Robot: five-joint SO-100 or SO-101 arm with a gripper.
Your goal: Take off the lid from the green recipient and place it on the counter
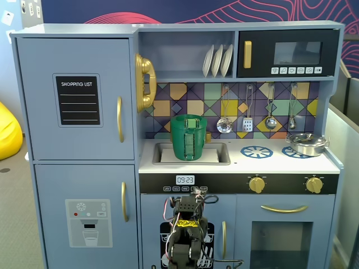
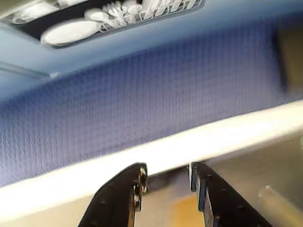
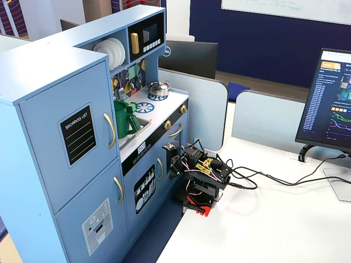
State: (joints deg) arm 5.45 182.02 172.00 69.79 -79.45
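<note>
The green recipient (image 1: 188, 139) stands upright in the sink recess of the white counter (image 1: 280, 163). The lid (image 1: 189, 117) sits on its top. The recipient also shows in the other fixed view (image 3: 125, 119), on the counter (image 3: 164, 105). My arm (image 3: 200, 176) is folded low on the white table in front of the kitchen, well below the counter, and also shows in a fixed view (image 1: 188, 232). In the wrist view my gripper (image 2: 167, 168) is open and empty, facing the blue lower door and a white strip. No recipient or lid shows there.
A shallow silver pan (image 1: 307, 144) sits on the right burner ring and also shows in the other fixed view (image 3: 159, 87). Utensils (image 1: 247, 115) hang on the back wall. Cables (image 3: 258, 179) trail from the arm. A monitor (image 3: 332, 104) stands at the right.
</note>
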